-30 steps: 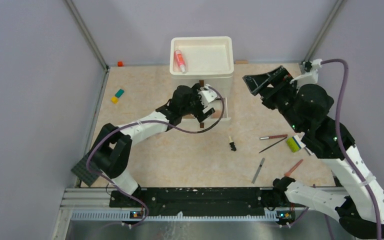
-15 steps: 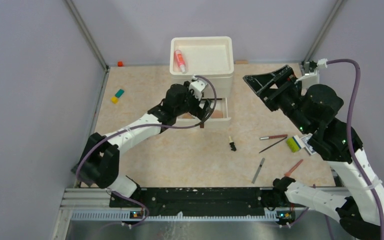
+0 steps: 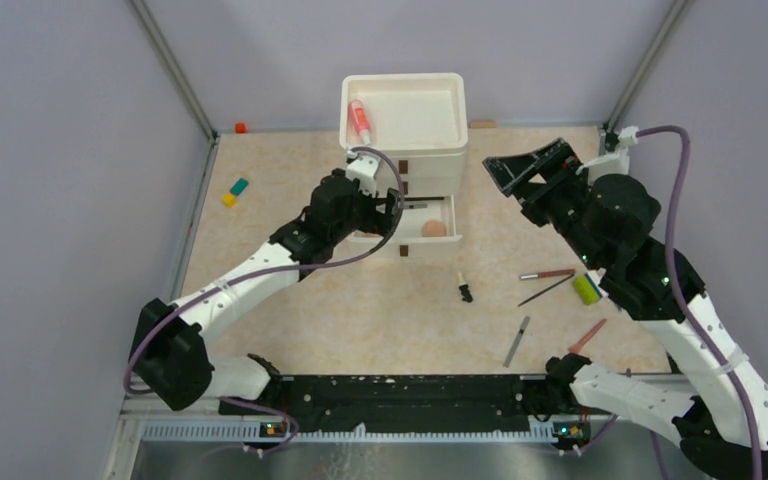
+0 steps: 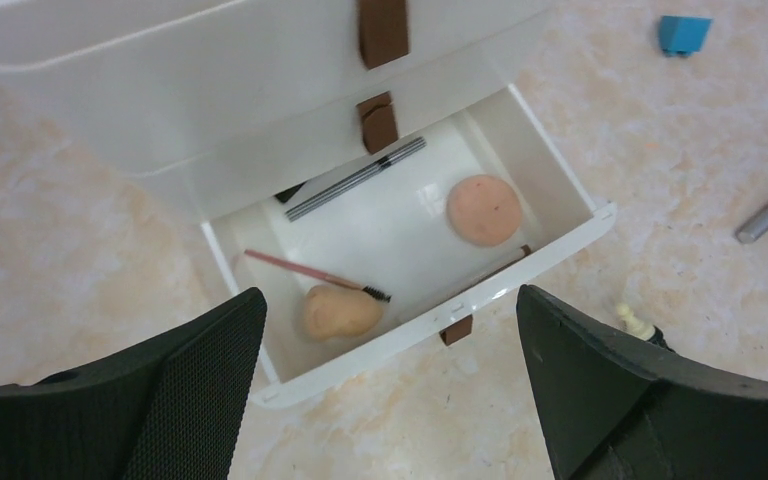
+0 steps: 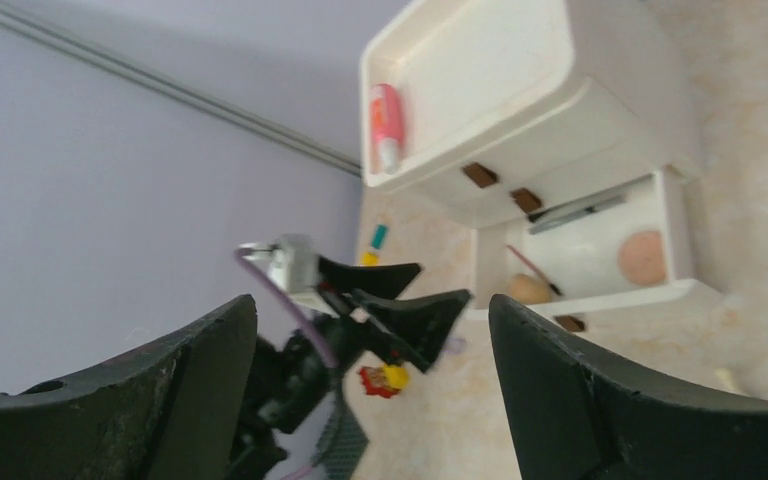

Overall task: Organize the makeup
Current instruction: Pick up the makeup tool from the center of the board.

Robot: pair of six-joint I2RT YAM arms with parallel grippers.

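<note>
The white drawer unit (image 3: 440,160) stands at the back with its lowest drawer (image 4: 570,235) pulled out. Inside lie two peach round sponges (image 4: 484,208) (image 4: 340,312), a thin pink brush (image 4: 305,271) and a grey pencil (image 4: 355,179). A pink spray bottle (image 3: 359,121) lies in the top tray. My left gripper (image 3: 388,212) hovers open just in front of the drawer, holding nothing. My right gripper (image 3: 522,172) hangs open and empty in the air to the right of the unit. Pencils (image 3: 547,273), a silver tube (image 3: 517,341) and a small brush (image 3: 464,289) lie on the table.
A green and yellow item (image 3: 586,289) and a reddish pencil (image 3: 588,336) lie by the right arm. Teal and yellow blocks (image 3: 235,189) sit at the far left, an orange block (image 3: 241,127) in the back corner, a blue block (image 4: 684,32) right of the unit.
My left gripper has drawn back to the left from the drawer, which now shows open with a sponge inside. The right gripper has hardly moved.
</note>
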